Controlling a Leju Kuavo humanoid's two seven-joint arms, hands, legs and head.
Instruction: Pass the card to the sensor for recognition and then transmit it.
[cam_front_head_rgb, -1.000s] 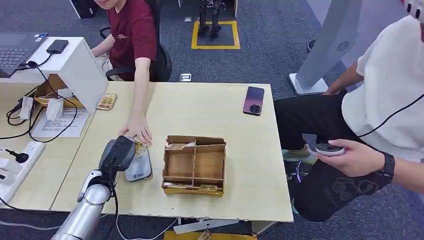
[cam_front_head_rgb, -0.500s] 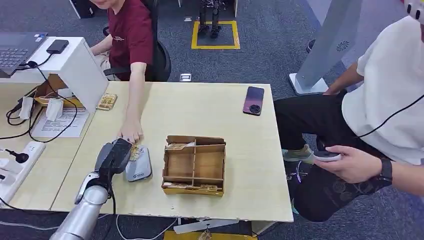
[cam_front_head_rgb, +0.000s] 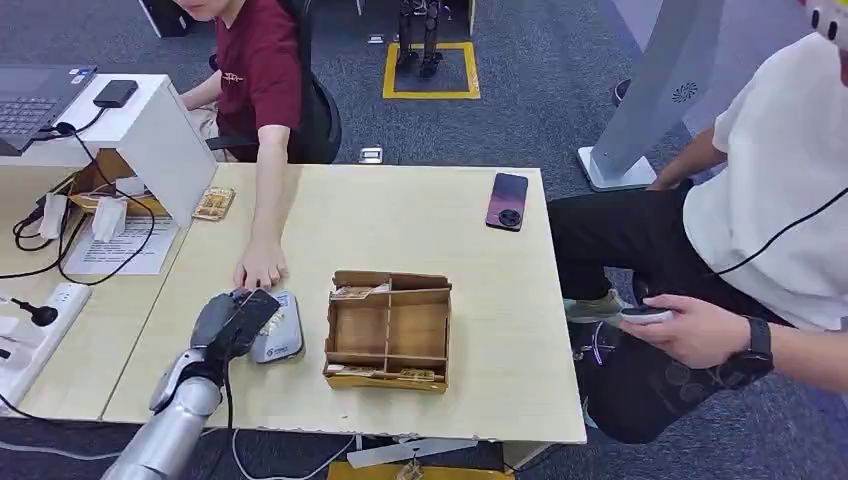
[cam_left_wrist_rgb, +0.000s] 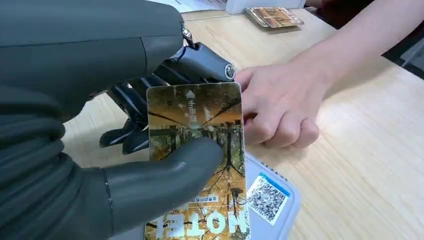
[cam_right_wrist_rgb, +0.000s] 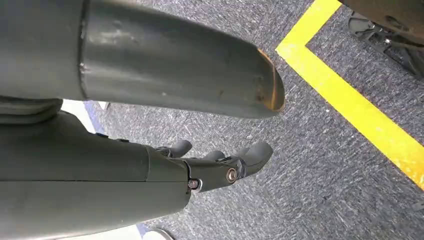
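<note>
My left hand grips a card printed with autumn trees, thumb pressed on its face and fingers behind it. The card hangs just above the grey-white sensor, a flat rounded pad with a QR sticker. A person's hand rests on the table at the sensor's far edge, close to my fingertips. My right hand hangs at my side above the carpet, fingers apart and holding nothing.
A wooden divided box with cards in its slots stands right of the sensor. A phone lies at the table's far right. A stack of cards lies by a white stand. Another person sits at the right.
My left hand has moved lower with the card, staying over the sensor. The person's hand has slid a little to the left and stays at the sensor's far edge.
</note>
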